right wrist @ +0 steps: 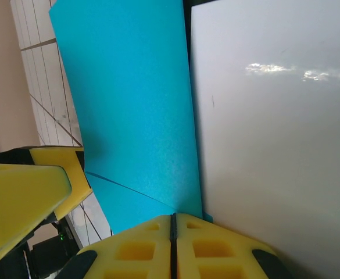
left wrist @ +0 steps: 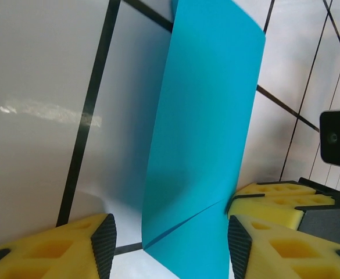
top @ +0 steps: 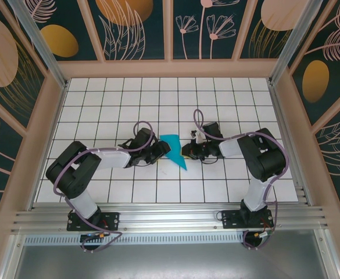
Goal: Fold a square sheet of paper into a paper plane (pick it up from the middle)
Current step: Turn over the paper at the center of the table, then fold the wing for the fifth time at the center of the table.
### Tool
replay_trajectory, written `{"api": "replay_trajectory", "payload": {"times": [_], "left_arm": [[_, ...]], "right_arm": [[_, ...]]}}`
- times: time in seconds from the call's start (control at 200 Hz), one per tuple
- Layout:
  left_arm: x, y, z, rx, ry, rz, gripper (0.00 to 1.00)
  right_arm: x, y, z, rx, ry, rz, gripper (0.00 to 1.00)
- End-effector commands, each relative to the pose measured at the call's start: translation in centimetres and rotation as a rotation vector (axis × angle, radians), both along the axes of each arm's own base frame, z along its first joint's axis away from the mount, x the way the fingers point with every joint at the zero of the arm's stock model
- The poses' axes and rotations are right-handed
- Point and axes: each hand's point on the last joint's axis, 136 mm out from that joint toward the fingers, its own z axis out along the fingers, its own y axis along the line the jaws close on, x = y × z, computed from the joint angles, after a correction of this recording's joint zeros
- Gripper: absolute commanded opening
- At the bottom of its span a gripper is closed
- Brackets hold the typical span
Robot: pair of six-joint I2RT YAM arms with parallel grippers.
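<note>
The folded teal sheet of paper (top: 173,147) is sitting in the middle of the bench (top: 228,104) between the arms, with the right fingers (right wrist: 210,247) pressing closed on its right edge and the left fingers (left wrist: 59,250) standing apart, straddling its left end.

A white worktop (top: 216,93) ruled into square tiles by thin black lines lies inside a peach-coloured frame (top: 170,68). Dark teal wall panels (top: 138,23) with pale flower outlines and gold ovals stand on three sides. Silver metal posts (top: 39,40) slant at the back corners, and aluminium rails (top: 170,218) run along the near edge. Soft glare streaks the glossy tiles.
</note>
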Motion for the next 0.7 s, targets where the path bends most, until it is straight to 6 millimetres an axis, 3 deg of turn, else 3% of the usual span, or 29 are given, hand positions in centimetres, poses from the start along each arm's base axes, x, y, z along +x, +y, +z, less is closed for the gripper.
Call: {"api": "replay_trajectory", "payload": {"times": [0.0, 0.49, 0.696], "left_arm": [[0.8, -1.3, 1.4, -0.057, -0.024, 0.0, 0.55], [1.8, -2.9, 1.7, -0.09, -0.063, -0.052, 0.43], [2.3, -2.9, 1.9, -0.079, -0.078, -0.04, 0.21]], "right_arm": [[-1.2, -1.8, -3.5, -0.094, 0.077, -0.039, 0.11], [-0.8, -1.8, -3.0, -0.091, 0.067, -0.045, 0.13], [0.2, -1.4, -0.8, -0.072, -0.001, -0.035, 0.18]]}}
